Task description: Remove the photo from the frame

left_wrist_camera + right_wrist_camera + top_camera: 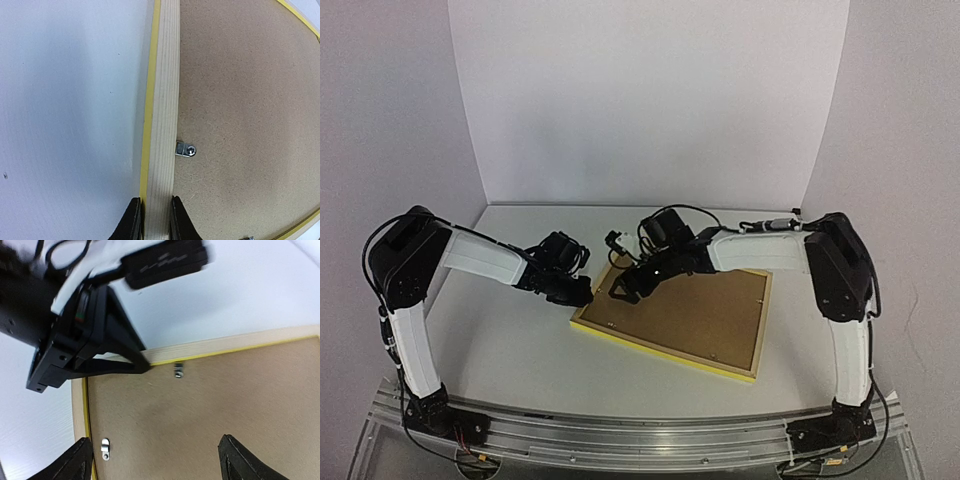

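The yellow frame [660, 352] lies face down on the table, its brown backing board [690, 310] facing up. The photo is hidden beneath the board. My left gripper [582, 295] is shut on the frame's left rail; in the left wrist view [156, 220] its fingers pinch the pale wood rail [165, 100] from both sides. My right gripper [620, 285] is open above the board's left part; in the right wrist view [156, 450] its jaws stand wide apart over the board [200, 405], holding nothing.
Small metal turn clips [104, 447] [178, 371] [186, 149] sit along the rails and hold the board in. The left arm's gripper [135, 362] shows close by in the right wrist view. White walls stand behind and beside the table [510, 340].
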Controlling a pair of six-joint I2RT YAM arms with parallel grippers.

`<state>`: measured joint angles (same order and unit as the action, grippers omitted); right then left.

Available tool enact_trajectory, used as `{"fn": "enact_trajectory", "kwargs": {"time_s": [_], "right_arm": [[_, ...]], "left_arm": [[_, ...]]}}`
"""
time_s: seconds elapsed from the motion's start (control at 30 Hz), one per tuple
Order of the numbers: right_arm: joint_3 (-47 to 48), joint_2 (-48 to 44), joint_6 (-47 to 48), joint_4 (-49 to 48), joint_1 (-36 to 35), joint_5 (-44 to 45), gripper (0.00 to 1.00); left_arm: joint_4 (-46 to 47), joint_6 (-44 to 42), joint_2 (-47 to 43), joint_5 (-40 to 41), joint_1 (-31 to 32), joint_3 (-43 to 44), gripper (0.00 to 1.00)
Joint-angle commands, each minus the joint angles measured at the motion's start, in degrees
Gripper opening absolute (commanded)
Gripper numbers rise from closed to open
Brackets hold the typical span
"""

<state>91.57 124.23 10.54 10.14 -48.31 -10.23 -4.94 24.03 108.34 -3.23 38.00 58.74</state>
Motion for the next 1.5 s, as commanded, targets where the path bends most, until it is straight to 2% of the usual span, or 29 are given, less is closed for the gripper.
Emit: {"fn": "enact_trajectory", "kwargs": {"time_s": [0.0,0.17,0.3,0.43,0.7,0.87,0.97,1.1,1.17,1.27,1.47], "right_arm": [[-7.9,-15.4,-21.0,-3.2,6.9,7.9,0.84],[-26.0,-28.3,-34.6,-0.6,11.6,21.1,0.84],[-34.2,-36.7,-42.7,6.6,15.2,23.7,0.85],[-36.4,-38.2,-48.2,16.6,18.4,22.9,0.85],[-42.5,-36.8,-51.4,19.0,22.8,20.6,0.80],[-41.7,-32.8,-50.2,18.7,23.6,17.8,0.68],[-40.8,-30.4,-48.9,18.6,23.7,17.6,0.54],[-40.0,-28.1,-47.3,18.2,24.3,18.1,0.26],[-39.5,-27.4,-45.7,17.4,24.7,19.0,0.16],[-38.1,-25.6,-40.8,14.3,26.3,18.5,0.10],[-31.4,-16.4,-30.1,9.5,31.1,12.3,0.06]], "left_arm": [[-6.4,3.4,1.8,0.3,0.3,-2.8,0.00],[-6.3,4.2,2.0,0.7,0.3,-2.9,0.00],[-6.4,5.1,1.5,1.0,0.3,-3.5,0.00],[-6.8,5.9,0.4,1.1,0.4,-4.3,0.00],[-6.6,8.6,-1.3,1.0,1.9,-7.1,0.00],[-6.5,11.6,-2.2,1.3,3.2,-9.4,0.00],[-6.2,13.7,-3.0,1.6,4.3,-10.6,0.00],[-6.6,18.3,-4.4,2.1,6.5,-12.3,0.00],[-7.1,20.8,-5.5,2.5,8.2,-13.5,0.00],[-8.3,25.3,-7.0,4.2,11.1,-15.1,0.00],[-8.7,35.3,-8.5,5.6,17.7,-18.4,0.00]]}}
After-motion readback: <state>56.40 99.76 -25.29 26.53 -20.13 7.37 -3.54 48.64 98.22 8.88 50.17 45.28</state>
